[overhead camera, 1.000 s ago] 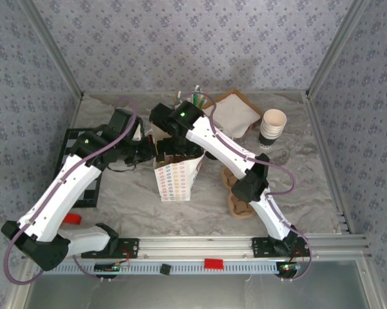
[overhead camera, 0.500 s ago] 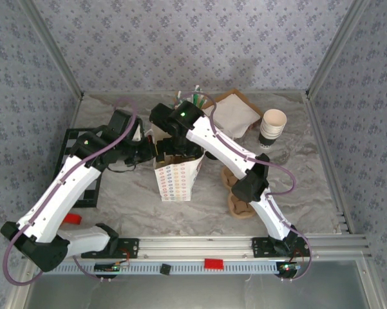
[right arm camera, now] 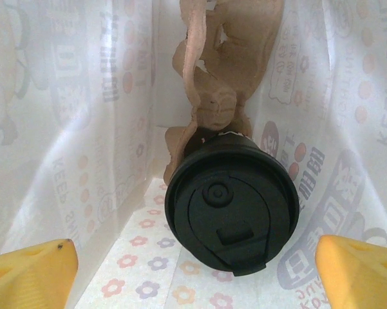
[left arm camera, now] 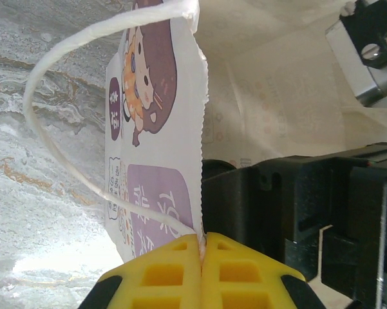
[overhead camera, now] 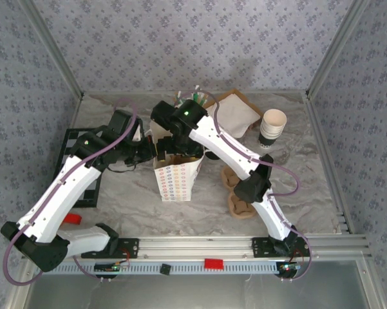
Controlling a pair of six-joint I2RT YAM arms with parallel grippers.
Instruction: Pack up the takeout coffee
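Upright paper bag at mid-table, white, thin, printed with small flowers outside and faint cartoon marks showing through from inside. Saw-toothed top rim; white twisted cord handle looping off it.

Left gripper shut flat on that rim beside the handle root, yellow waffle-moulded pads pressed together with the paper edge between them.

Right gripper down inside the bag mouth, jaws spread wide, one yellow fingertip near each side wall, nothing between them in contact.

Coffee cup at the bag bottom, seen from above: round matte black lid with a sip flap and a small raised dot. Seated in a brown moulded pulp carrier, rough and fibrous, with a wavy edge rising toward the back wall.

Table under a crinkled, marble-patterned sheet. Right of the bag: spare pulp carriers, flat on the sheet. Far right: stack of paper cups, cream above a dark sleeve. Left edge: black gridded tray.
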